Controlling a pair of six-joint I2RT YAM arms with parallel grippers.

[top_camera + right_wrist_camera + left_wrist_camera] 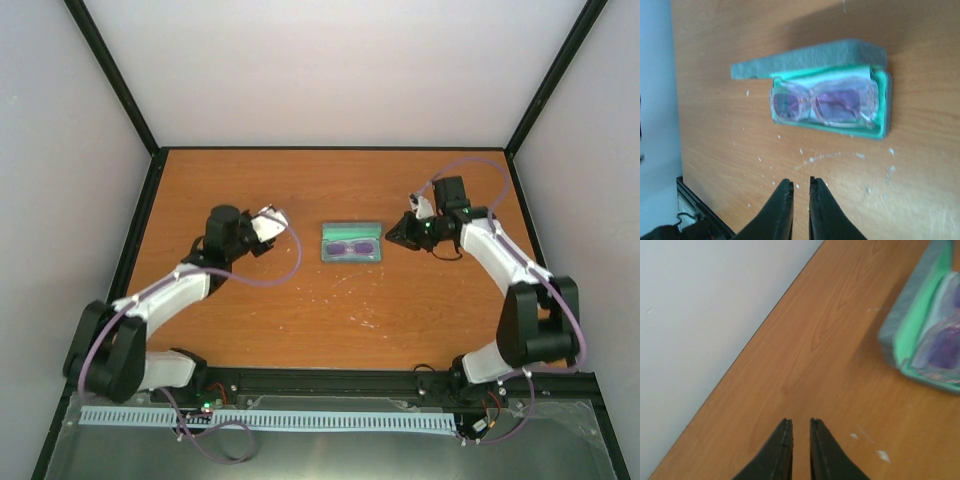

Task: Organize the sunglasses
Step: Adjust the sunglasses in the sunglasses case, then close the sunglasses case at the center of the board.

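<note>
Closest to the lens, right hand — clenched to a thin slit, grasping nothing, hovering over bare bench speckled with white flecks. Just beyond, open case: grey outside, green inside, lid hinged back along one long side. Inside it, sunglasses, with pink translucent frame and purple lenses facing up, long axis along the case's length and crosswise to the right fingers' line. From above, lying left-to-right at mid-bench, between both arms. Left hand likewise clenched and empty, case off to its side. Likely risks: case skidding instead of closing, from a one-sided push on the lid with nothing bracing it — or frame pinched at the rim, if sitting proud.
</note>
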